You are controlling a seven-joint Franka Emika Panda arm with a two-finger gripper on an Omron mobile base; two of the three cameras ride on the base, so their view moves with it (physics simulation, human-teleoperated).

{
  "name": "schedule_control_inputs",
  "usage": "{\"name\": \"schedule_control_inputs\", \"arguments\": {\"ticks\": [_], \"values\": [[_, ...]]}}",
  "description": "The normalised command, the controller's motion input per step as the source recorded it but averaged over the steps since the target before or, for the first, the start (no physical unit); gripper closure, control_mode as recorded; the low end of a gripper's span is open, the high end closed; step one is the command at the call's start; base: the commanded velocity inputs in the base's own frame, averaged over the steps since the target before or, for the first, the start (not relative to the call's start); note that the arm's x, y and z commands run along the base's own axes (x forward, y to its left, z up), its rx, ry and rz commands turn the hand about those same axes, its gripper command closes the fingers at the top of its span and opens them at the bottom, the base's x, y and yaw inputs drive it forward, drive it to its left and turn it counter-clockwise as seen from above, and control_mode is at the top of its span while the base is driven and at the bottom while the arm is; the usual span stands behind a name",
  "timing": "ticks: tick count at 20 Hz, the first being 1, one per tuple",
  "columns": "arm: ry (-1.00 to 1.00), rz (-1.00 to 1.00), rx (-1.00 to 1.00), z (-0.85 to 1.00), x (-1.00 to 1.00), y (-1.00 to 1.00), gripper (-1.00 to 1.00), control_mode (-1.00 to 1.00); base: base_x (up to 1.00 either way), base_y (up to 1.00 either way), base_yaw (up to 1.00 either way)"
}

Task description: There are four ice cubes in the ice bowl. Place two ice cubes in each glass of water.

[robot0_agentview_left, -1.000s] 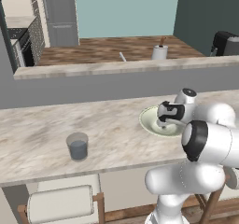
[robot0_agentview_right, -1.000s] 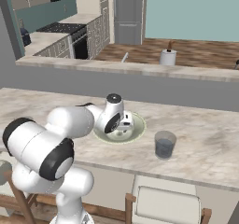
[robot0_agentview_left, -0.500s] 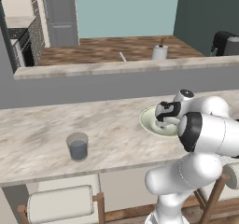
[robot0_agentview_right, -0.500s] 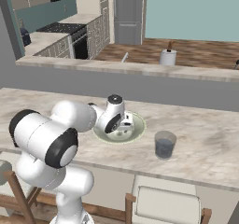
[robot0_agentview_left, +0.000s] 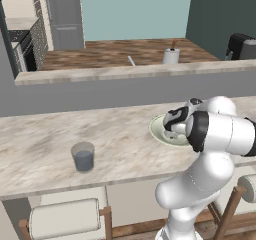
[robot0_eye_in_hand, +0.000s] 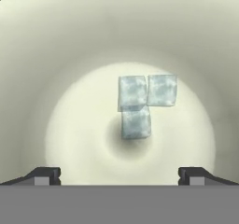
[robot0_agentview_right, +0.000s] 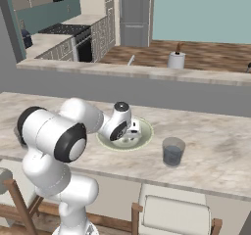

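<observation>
Pincer (robot0_eye_in_hand: pixel 119 174) gapes over ice bowl (robot0_eye_in_hand: pixel 42 55); three ice cubes (robot0_eye_in_hand: pixel 136 122) discernible.

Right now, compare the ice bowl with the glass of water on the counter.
The ice bowl is wide, shallow and opaque cream-green; the glass of water is narrow, taller than wide and clear grey. The bowl holds ice cubes; the glass holds bluish water. The open gripper hangs over the bowl; the glass stands apart. Both sit upright on the marble counter.

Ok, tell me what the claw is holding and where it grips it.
Nothing. The claw is open above the ice cubes in the ice bowl, touching none.
</observation>
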Motion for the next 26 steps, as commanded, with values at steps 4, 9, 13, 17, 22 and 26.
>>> {"name": "schedule_control_inputs", "arguments": {"ticks": [4,9,13,17,22,26], "values": [[0.00,0.00,0.00,-0.05,0.18,-0.05,-1.00,-1.00,0.00,0.00,0.00],[0.00,0.00,0.00,-0.08,0.12,-0.11,-1.00,-1.00,0.00,0.00,0.00],[0.00,0.00,0.00,-0.16,0.05,-0.12,-1.00,-1.00,0.00,0.00,0.00],[0.00,0.00,0.00,-0.12,0.02,-0.01,-1.00,-1.00,0.00,0.00,0.00],[-0.01,0.00,0.00,0.00,0.00,0.00,-1.00,-1.00,0.00,0.00,0.00],[-0.02,0.00,0.00,0.00,0.00,0.00,-1.00,-1.00,0.00,0.00,0.00]]}}
